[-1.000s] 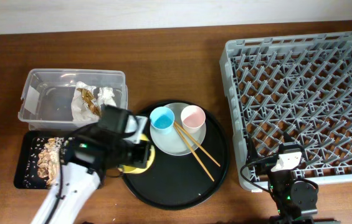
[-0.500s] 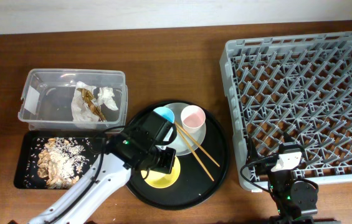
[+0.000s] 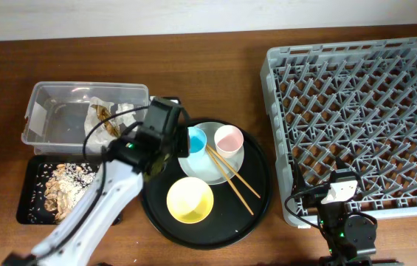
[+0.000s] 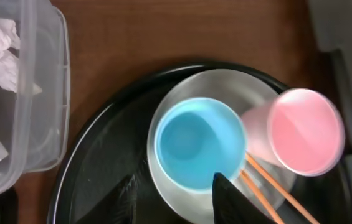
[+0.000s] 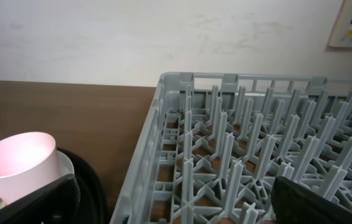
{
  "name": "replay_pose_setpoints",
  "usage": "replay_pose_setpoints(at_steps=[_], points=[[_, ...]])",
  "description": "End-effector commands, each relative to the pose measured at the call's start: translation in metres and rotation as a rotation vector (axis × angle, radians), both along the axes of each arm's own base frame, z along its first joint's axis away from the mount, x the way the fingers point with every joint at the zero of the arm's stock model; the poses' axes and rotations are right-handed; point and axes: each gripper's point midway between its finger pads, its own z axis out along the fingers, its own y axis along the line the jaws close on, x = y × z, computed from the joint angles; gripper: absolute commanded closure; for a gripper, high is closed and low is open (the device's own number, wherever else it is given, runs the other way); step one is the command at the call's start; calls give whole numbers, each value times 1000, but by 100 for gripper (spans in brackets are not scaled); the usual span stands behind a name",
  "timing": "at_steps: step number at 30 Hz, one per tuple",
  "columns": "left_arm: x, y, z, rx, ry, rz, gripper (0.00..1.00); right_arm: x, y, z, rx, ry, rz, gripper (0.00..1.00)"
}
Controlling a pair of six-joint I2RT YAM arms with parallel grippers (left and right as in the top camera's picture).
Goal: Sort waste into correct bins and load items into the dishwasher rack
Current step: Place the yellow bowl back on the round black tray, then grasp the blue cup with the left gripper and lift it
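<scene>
Overhead | brown wood table | dishwasher rack right | white wall behind

On the round black tray sit a blue cup, a pink cup and a yellow bowl; right of it, the rack is grey, lattice-floored.

Soft, even light covers the brown wooden table; shadows are faint. In the left wrist view the pink plastic cup at three o'clock is blurred. In the right wrist view the right pincer shows dark fingers, out of focus at five and seven o'clock.
</scene>
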Motion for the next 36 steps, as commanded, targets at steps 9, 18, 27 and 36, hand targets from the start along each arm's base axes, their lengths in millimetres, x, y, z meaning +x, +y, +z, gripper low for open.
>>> replay_pose_setpoints(at_steps=[9,18,27,36], points=[[20,-5,-72,81,129,22,71,-1,5,-1,96,9,26,1],[30,-7,-15,22,15,29,92,-14,12,53,140,-40,70,1],[16,21,71,-120,-95,62,87,-50,22,154,174,121,127,1],[5,19,12,-89,99,51,45,-65,47,150,204,289,270,10]])
